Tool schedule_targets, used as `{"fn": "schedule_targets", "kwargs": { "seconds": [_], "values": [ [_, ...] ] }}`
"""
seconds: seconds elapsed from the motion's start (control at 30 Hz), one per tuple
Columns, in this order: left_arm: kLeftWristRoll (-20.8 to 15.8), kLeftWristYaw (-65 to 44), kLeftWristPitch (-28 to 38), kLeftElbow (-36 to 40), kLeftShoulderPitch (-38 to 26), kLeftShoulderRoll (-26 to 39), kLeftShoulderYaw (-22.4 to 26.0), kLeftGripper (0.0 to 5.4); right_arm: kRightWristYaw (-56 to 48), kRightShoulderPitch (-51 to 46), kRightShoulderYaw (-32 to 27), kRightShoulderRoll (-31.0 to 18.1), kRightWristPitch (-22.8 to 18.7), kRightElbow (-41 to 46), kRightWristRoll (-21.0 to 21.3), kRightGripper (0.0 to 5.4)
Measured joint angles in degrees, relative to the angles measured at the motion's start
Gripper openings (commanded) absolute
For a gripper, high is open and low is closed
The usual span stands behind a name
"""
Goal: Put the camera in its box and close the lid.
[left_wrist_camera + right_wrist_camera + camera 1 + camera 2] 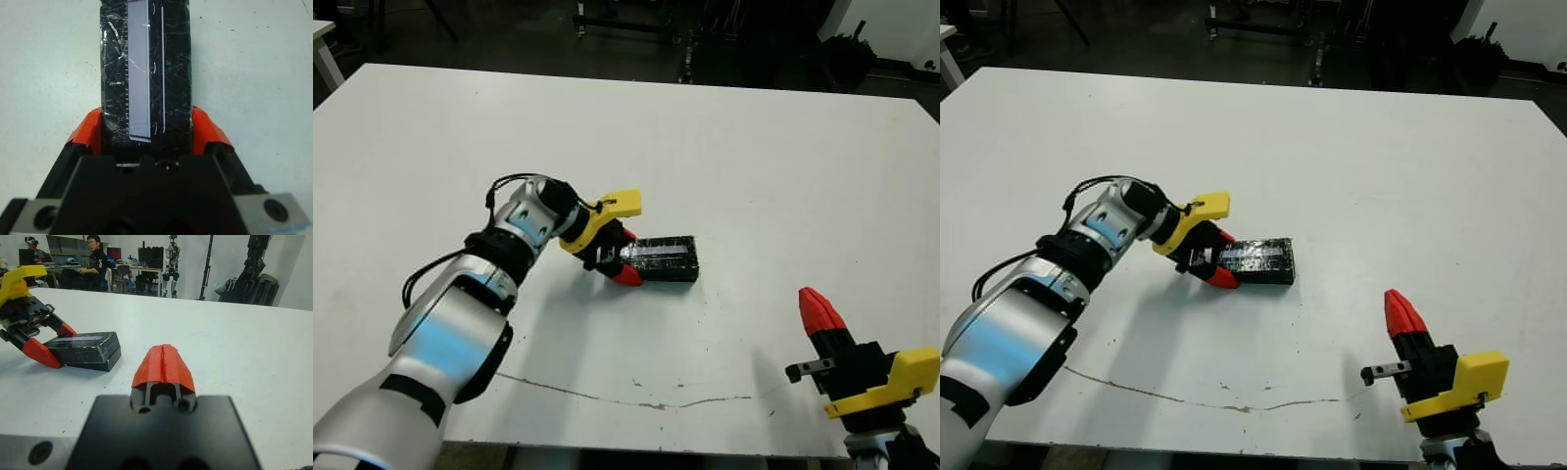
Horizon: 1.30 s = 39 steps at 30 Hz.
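Lid (664,254) sits seated on the box (100,363) near tabletop (754,166) centre, its end clamped between the left hand (619,258) fingers, while the right hand (820,311), fingers together and empty, idles at 5 o'clock; judged closing stage, next requiring release.

You will find no readable text, brand, number or sign in any view. The lid (145,68) carries only a pale strip with fine tick marks, none legible.

left claw (1206,260): grips lid (1258,260) end | right claw (1402,311): closed, apart
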State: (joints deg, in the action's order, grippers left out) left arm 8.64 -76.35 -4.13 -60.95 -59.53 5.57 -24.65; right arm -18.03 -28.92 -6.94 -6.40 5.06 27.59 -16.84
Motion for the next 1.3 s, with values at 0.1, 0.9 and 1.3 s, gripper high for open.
{"fn": "schedule_targets", "kwargs": {
  "seconds": [0.1,0.9,1.3],
  "values": [
    [0.5,-0.2,0.4,-0.8,-0.6,-0.5,0.0,3.18,0.1,-0.1,0.2,0.0,0.1,0.0,0.1,0.0],
    [4.9,-0.4,0.3,-2.4,-3.6,-2.7,-2.1,3.8,0.8,-0.2,0.5,0.1,0.7,-0.5,0.0,0.0],
    [6.5,3.5,11.9,-0.7,-3.3,-4.2,-4.9,5.39,1.0,-0.1,0.5,0.1,-0.3,0.1,-0.2,0.0]
  ]
}}
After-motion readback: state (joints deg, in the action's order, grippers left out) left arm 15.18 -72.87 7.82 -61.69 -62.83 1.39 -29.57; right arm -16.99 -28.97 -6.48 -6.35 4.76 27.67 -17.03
